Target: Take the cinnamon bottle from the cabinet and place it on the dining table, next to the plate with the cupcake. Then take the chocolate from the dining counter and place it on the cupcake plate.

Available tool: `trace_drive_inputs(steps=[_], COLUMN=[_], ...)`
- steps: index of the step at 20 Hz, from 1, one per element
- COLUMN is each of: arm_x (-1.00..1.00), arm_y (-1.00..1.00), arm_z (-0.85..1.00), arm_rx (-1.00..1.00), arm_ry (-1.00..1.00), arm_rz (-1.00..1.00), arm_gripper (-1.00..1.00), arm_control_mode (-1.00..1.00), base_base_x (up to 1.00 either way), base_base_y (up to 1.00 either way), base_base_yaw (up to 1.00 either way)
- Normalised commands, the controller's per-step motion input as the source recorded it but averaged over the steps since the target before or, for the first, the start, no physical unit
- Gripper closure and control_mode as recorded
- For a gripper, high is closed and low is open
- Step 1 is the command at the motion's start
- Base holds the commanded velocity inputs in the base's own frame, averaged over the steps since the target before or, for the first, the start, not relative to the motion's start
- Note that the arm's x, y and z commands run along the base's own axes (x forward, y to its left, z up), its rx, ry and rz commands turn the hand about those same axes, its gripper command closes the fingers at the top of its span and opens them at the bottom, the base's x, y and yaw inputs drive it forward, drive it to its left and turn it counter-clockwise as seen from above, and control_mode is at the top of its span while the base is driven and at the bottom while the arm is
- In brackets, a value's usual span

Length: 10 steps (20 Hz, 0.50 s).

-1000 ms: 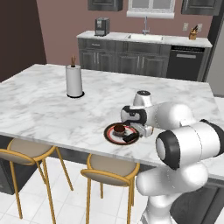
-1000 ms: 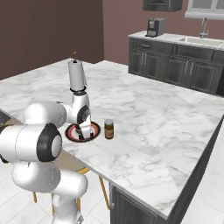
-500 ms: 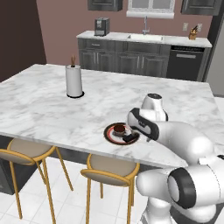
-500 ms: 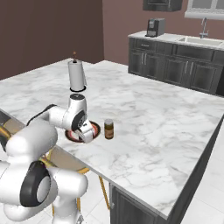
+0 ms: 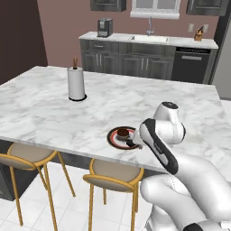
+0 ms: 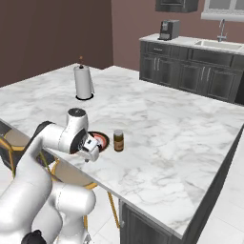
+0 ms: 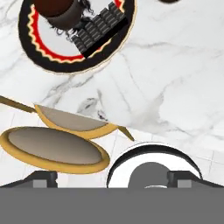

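The plate (image 7: pixel 43 52) with its dark red-brown rim lies near the front edge of the dining table (image 6: pixel 181 143). The cupcake (image 7: pixel 59 8) sits on the plate, and the black chocolate (image 7: pixel 99 28) lies on it beside the cupcake. The brown cinnamon bottle (image 6: pixel 118 140) stands upright just right of the plate (image 6: pixel 100 139). My gripper (image 6: pixel 91 152) hangs open and empty at the table's front edge, on the near side of the plate. In the hand view its fingertips (image 7: pixel 42 178) stand wide apart. The plate (image 5: pixel 118 137) and cupcake (image 5: pixel 122 133) also show beside my forearm.
A paper towel roll (image 5: pixel 76 84) stands farther back on the table. Two orange-legged stools (image 5: pixel 113 178) sit under the front edge, right below the gripper. A back counter holds a coffee machine (image 5: pixel 104 27) and a sink (image 5: pixel 150 37).
The hand has drawn back from above the plate toward the table's front edge and risen higher. The gripper stays open, and the chocolate rests on the plate.
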Motion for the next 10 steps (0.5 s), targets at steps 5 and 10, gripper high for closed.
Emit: trace_drive_inputs(steps=[5,10], arm_x=[-0.69,-0.64], arm_y=[0.1,0.17], arm_z=[0.19,0.13], arm_rx=[-0.1,-0.19], arm_ry=[-0.13,-0.17], arm_rz=[0.31,0.21], arm_gripper=[-1.0,-1.0], arm_control_mode=[-1.0,-1.0], base_base_x=[0.0,0.0], base_base_y=[0.0,0.0], base_base_yaw=[0.0,0.0])
